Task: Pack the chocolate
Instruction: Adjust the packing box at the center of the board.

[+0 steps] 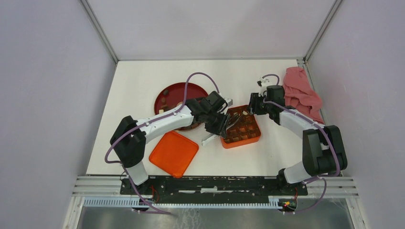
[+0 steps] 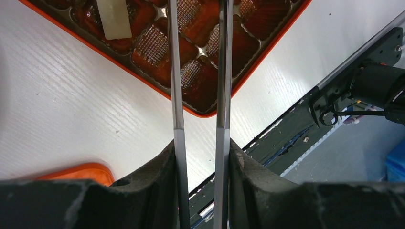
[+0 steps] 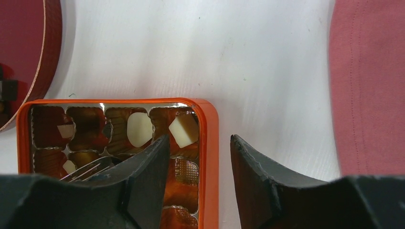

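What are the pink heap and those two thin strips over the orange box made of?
Pink heap: likely woven cloth, matte, with folds and a stitched seam. Strips: probably steel, brushed grey with bright glints, thin and straight.

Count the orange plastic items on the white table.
2: the square orange compartmented box at centre; the flat orange plastic lid nearer, to its left. Nothing suggests hidden ones.

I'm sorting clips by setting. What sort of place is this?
Probably a robotics lab test cell, not a kitchen: plain walls box in a white table, and a left arm and right arm are bolted to a metal rail at its near edge.
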You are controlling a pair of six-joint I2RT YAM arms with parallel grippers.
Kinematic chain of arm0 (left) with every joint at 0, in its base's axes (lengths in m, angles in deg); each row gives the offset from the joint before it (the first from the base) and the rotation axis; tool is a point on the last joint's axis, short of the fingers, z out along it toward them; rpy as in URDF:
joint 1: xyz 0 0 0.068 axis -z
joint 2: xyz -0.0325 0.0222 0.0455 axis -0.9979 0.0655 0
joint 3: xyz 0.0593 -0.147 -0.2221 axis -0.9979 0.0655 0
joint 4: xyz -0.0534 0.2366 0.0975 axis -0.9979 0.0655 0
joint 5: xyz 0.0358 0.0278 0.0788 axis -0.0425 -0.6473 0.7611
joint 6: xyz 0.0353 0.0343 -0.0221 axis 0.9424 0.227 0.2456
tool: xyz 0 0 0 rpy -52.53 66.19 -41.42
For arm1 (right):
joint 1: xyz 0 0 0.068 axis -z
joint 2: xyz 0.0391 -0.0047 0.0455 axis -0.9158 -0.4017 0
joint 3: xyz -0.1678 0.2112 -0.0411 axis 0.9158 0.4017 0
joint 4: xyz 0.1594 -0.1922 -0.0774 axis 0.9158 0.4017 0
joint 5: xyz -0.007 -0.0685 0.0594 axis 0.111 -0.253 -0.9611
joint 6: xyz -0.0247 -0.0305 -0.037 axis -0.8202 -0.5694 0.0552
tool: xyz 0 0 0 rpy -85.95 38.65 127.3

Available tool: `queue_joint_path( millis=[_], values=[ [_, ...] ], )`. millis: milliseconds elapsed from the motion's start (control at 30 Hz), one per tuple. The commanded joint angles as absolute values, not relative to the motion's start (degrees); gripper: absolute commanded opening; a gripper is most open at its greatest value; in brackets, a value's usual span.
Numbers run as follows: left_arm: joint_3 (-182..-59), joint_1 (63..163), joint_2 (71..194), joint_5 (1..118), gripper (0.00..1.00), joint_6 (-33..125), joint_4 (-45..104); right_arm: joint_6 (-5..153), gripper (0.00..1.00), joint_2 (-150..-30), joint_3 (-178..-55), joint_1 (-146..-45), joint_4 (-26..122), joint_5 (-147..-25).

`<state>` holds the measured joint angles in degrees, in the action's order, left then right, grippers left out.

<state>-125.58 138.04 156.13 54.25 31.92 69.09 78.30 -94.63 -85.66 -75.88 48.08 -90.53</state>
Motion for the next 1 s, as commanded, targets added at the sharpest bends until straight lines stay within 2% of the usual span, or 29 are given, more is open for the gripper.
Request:
queue_joint_path(
  millis=[0,433,667,800,967],
  values=[
    [-128.37,138.23,155.97,53.86,0.41,33.62,67.45,77.86,0.56,-92.47,-85.25,-75.42,45.91,-91.57],
    [-128.22,138.29,155.53,53.82,0.46,33.05,67.23,77.01,0.62,-91.48,-85.12,-74.72,45.83,-93.54],
    [-128.18,138.26,153.68,55.13,0.44,32.34,66.21,76.07,0.63,-90.62,-85.42,-73.74,46.34,-94.80],
    [-128.35,137.66,151.40,56.06,0.43,31.27,65.73,70.48,0.70,-89.75,-86.24,-72.32,47.21,-101.82],
    [-127.36,134.28,147.49,55.60,0.42,30.79,66.18,62.80,0.75,-88.70,-87.09,-70.59,49.65,-111.21]
  ],
)
